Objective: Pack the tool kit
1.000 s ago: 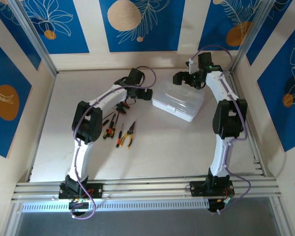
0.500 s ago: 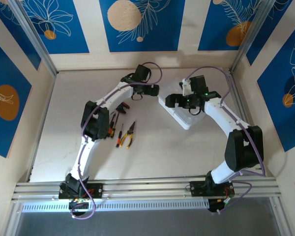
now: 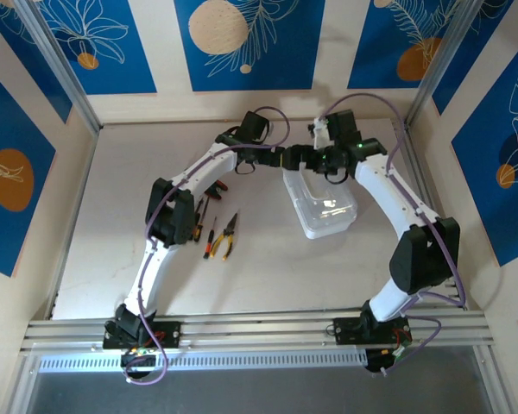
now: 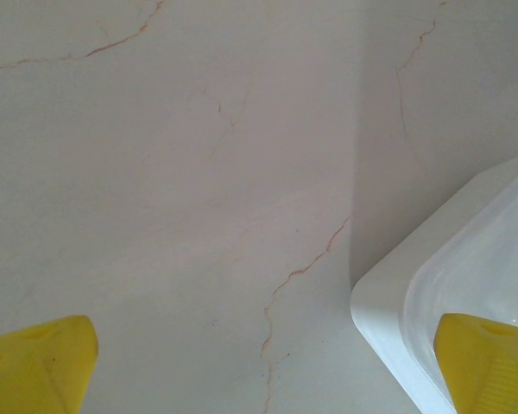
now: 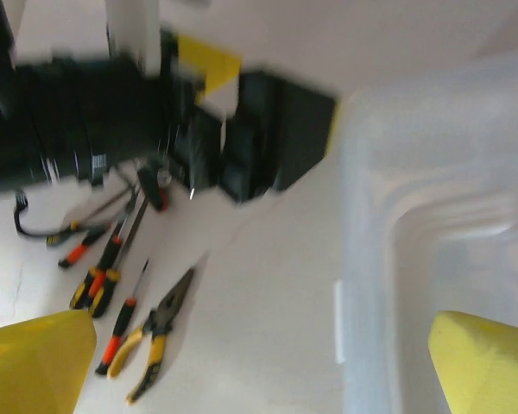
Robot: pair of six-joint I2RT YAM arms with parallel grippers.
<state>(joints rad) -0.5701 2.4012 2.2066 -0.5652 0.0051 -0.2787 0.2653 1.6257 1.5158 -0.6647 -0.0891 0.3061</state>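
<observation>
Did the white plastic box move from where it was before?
Yes. The white box has swung round and slid closer to the front rail, away from the back wall.

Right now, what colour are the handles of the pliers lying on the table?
The pliers have yellow handles with black; the right wrist view shows this best.

A pale desk is showing thin brown veins across its surface. Blue panels with white leaves and orange discs are lining the walls; aluminium rails are edging the near side.
</observation>
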